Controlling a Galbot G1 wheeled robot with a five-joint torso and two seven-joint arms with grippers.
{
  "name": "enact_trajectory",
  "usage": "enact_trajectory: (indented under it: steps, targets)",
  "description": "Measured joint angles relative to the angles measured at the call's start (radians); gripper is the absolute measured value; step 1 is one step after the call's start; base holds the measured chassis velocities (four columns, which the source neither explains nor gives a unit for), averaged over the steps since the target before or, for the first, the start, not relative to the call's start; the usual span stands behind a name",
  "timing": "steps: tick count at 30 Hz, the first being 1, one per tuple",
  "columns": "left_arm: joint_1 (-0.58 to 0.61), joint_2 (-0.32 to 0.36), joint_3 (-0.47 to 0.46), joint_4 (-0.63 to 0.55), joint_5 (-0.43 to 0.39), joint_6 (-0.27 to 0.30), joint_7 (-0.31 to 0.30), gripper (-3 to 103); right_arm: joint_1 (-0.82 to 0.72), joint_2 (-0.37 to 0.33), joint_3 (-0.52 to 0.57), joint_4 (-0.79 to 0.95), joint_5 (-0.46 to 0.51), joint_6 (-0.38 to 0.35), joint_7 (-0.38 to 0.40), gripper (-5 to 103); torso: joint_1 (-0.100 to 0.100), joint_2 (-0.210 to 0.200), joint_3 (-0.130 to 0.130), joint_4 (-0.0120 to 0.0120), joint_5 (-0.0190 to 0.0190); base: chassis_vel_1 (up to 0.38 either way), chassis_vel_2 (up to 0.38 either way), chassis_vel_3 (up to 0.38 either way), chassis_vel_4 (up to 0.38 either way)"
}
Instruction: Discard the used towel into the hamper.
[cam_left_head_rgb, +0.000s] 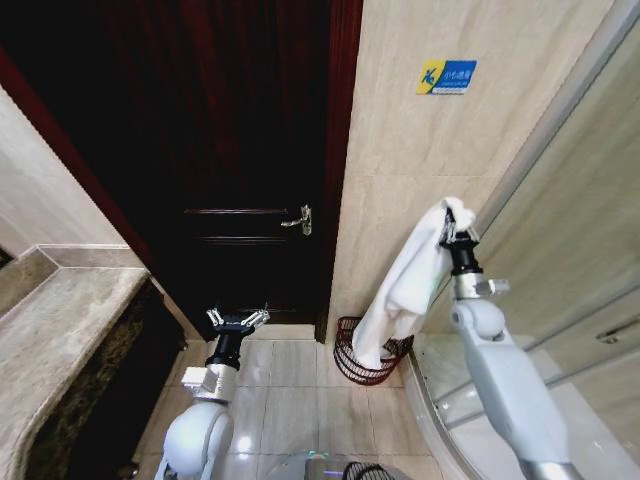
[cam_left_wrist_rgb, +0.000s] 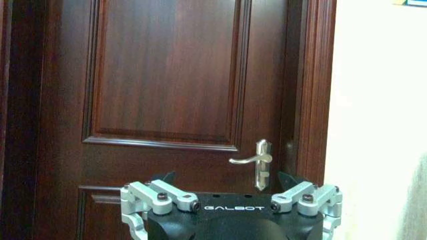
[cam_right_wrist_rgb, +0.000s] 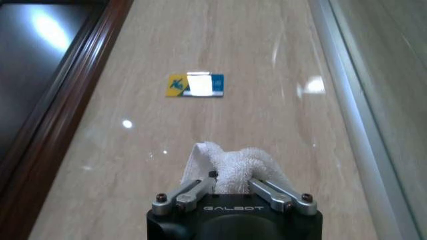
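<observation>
Holding the towel above the hamper: pickup done, release outstanding.

Your right gripper is clamped on the white towel's top edge; its lower end already hangs inside the hamper rim, which stands on the floor against the tiled wall just beside the door frame. Shower glass limits room rightward. Left gripper waits low, jaws apart, facing the door.

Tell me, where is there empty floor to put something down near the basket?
Bare floor tiles lie open between the dark door and the hamper, to the right of the open left gripper. It is crowded at the hamper itself: the towel hangs from the right gripper down to its rim, squeezed between the wall and the glass panel.
</observation>
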Motion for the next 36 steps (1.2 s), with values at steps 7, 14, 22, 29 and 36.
enact_trajectory:
  steps: [7,14,22,29,36]
  targets:
    - [0.000,0.000,0.000,0.000,0.000,0.000,0.000,100,0.025,-0.008,0.003,-0.007,0.014,-0.008,0.011,5,0.000,0.000,0.000,-0.0001,0.0003,0.000,0.000,0.000,0.000]
    - [0.000,0.000,0.000,0.000,0.000,0.000,0.000,100,0.007,0.000,0.005,-0.015,0.009,-0.001,0.007,5,0.000,0.000,0.000,0.0001,-0.0002,0.000,0.000,0.000,0.000]
    - [0.000,0.000,0.000,0.000,0.000,0.000,0.000,100,-0.107,0.039,0.022,-0.013,-0.013,0.035,-0.019,5,0.000,0.000,0.000,-0.0002,-0.0001,0.000,0.000,0.000,0.000]
    - [0.000,0.000,0.000,0.000,0.000,0.000,0.000,100,-0.156,0.064,0.033,-0.018,-0.029,0.051,-0.031,5,0.000,0.000,0.000,-0.0001,0.0000,0.000,0.000,0.000,0.000]
    - [0.000,0.000,0.000,0.000,0.000,0.000,0.000,100,-0.167,0.066,0.035,-0.023,-0.029,0.054,-0.033,5,0.000,0.000,0.000,-0.0001,0.0000,0.000,0.000,0.000,0.000]
